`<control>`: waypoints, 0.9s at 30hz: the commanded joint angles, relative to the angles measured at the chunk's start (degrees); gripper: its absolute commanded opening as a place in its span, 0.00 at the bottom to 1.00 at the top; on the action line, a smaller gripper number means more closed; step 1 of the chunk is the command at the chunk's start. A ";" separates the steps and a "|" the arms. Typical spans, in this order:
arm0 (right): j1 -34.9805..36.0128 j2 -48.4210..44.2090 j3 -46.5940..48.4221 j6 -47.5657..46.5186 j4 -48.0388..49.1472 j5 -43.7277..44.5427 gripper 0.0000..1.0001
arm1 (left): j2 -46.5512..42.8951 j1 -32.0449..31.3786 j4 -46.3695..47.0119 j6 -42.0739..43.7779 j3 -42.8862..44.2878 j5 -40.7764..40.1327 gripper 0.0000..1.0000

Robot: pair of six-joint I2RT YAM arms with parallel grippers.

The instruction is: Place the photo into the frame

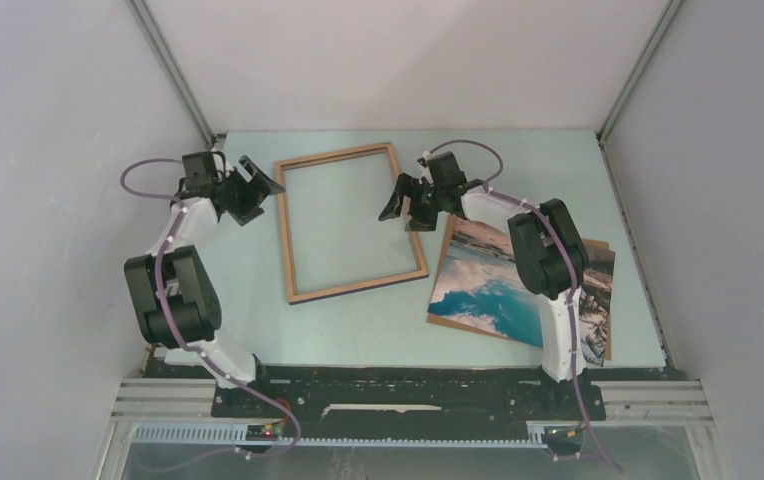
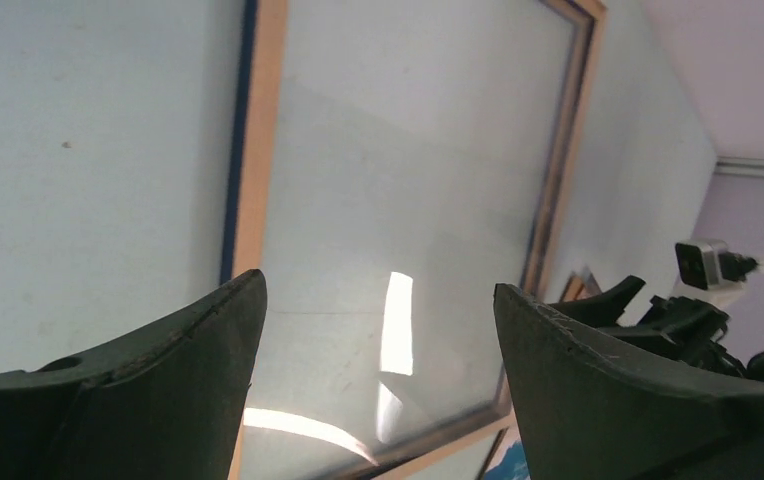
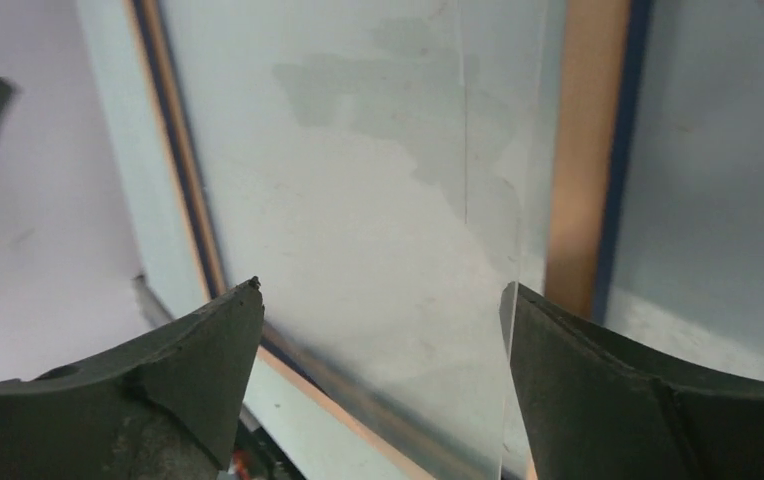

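Observation:
The frame (image 1: 285, 231) lies flat in the middle of the table with its brown wood face up, and a clear pane (image 3: 378, 180) rests inside it. The photo (image 1: 478, 285), a beach scene face up, sits to the right of the frame, partly under my right arm. My left gripper (image 1: 261, 190) is open by the frame's far left corner, holding nothing. My right gripper (image 1: 405, 212) is open over the frame's right rail (image 3: 583, 150), also empty. In the left wrist view the wood rail (image 2: 256, 150) runs past my open left gripper (image 2: 378, 300). The pane's edge stands near the right finger of my open right gripper (image 3: 383, 295).
A brown board lies under the photo at the right. Grey walls close in the table on the left, back and right. A black base rail (image 1: 408, 395) runs along the near edge.

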 commanded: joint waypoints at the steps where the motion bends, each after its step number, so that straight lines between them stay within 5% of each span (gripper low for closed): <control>1: 1.82 -4.59 5.86 -8.88 -19.27 12.18 0.99 | -5.53 -2.19 2.43 -0.35 -2.84 2.15 0.89; 9: 3.93 -14.20 3.83 -13.97 -31.18 34.99 1.00 | -12.29 -4.28 5.64 -2.75 -5.58 6.38 0.90; 15: 1.82 -30.32 -11.20 -13.40 -27.67 35.13 1.00 | -15.36 -8.99 5.90 -2.19 -6.37 6.65 0.90; 19: -1.86 -42.13 -22.60 -12.75 -27.76 34.84 1.00 | -16.70 -19.63 5.92 -1.12 -6.60 6.72 0.90; 24: -15.65 -57.98 -39.30 -7.73 -26.29 25.35 1.00 | -15.23 -36.37 3.09 2.06 -5.54 5.36 0.91; 27: -20.36 -63.77 -45.01 -3.96 -28.62 29.32 1.00 | -12.16 -45.58 0.48 4.07 -4.39 3.50 0.90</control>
